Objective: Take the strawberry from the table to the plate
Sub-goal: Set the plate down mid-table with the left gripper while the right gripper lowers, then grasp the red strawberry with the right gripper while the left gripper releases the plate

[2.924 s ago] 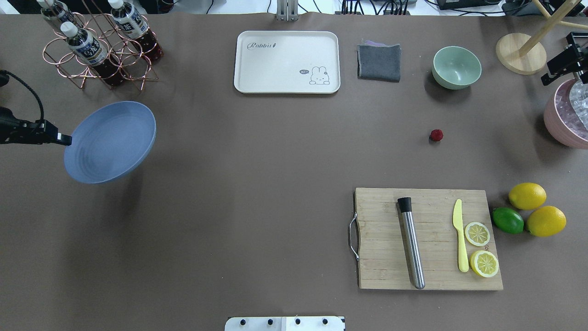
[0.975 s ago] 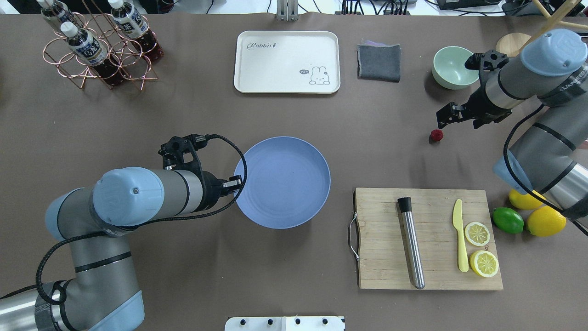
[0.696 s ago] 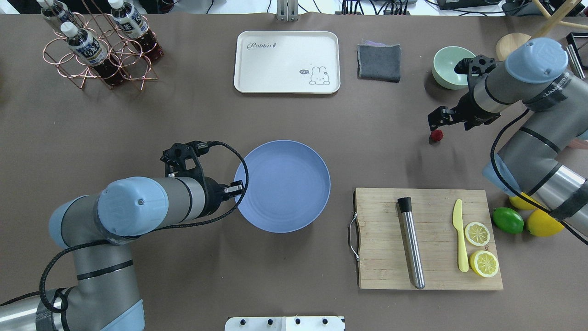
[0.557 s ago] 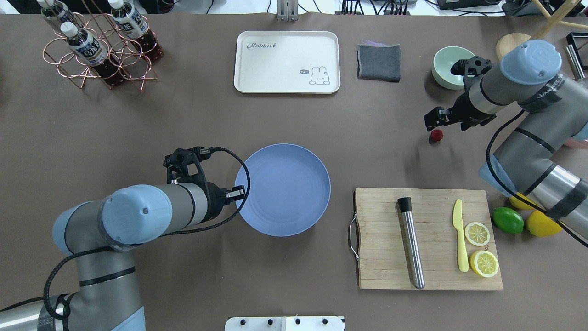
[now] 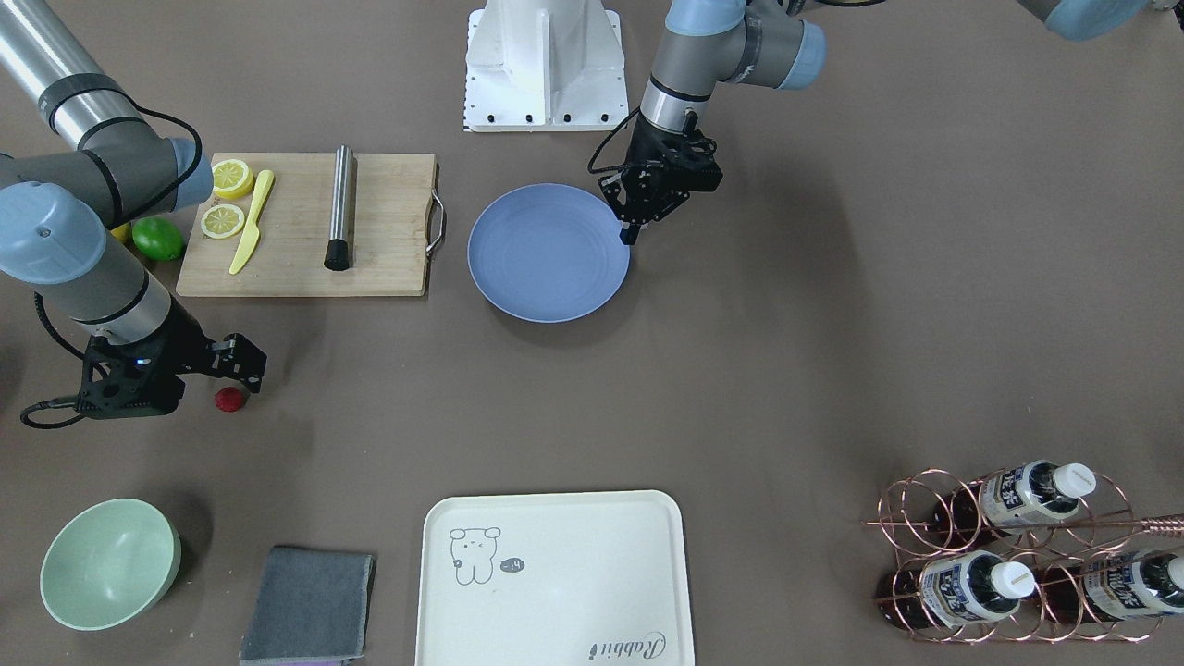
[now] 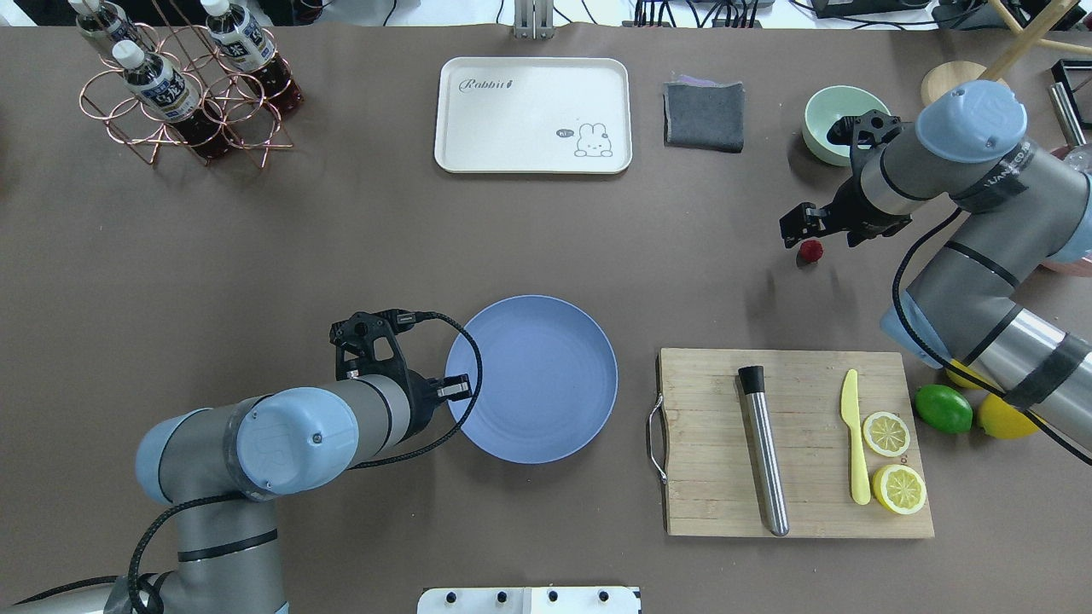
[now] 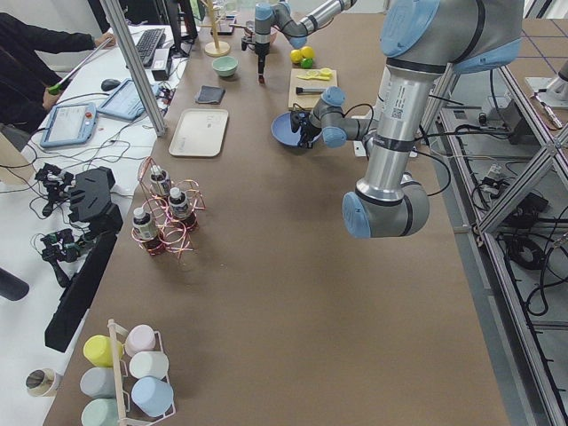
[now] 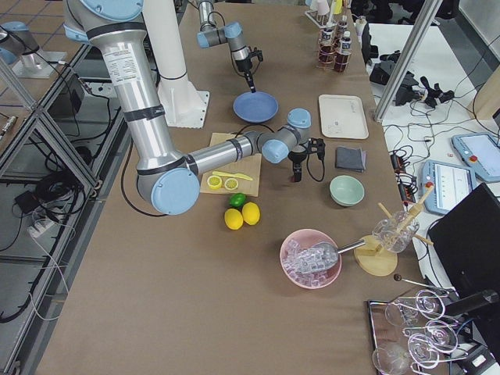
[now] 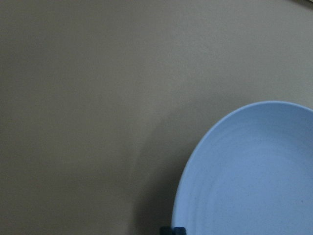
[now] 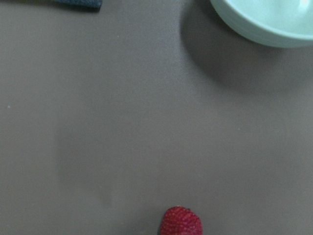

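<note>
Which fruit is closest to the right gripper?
The red strawberry, right beside the right gripper; lemons and lime lie off by the cutting board.

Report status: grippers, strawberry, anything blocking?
Left gripper shut on plate rim. Right gripper open, hovering by strawberry, no contact. Strawberry on table; nothing between it and plate.

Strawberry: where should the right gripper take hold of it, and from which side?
Probably across its rounded middle, from straight above: the strawberry lies small and low on the table, clear all round, with the right gripper just beside it.
</note>
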{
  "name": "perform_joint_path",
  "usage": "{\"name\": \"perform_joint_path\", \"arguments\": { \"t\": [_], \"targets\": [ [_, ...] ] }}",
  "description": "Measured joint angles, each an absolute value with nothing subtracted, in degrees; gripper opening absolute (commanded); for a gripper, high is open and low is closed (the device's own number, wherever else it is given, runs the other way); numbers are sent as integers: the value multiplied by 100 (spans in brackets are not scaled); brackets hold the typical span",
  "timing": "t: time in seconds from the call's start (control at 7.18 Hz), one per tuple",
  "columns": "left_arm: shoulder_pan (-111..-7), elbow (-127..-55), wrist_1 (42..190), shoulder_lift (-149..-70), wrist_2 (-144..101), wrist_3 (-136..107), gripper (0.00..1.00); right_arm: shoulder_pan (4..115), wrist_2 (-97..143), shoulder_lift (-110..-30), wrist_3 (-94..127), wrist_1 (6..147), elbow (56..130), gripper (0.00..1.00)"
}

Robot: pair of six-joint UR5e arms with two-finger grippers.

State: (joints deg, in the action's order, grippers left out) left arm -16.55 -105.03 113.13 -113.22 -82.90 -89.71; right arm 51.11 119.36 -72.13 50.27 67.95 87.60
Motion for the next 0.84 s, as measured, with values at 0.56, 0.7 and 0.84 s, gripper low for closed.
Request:
{"name": "perform_joint_path", "arguments": {
  "t": [0.56,0.7,0.84],
  "targets": [
    [-1810,-10532,11286,-11388,-8289,-8960,98,5087,11915,-7147,5027,6794,8622,99],
    [-1852,-10561,11283,-11390,-8304,-8949,98,5081,11911,-7065,5025,6794,8504,99],
    [-1902,-10603,11279,-11390,-8330,-8933,98,5076,11908,-6991,5022,6783,8360,99]
  ]
}}
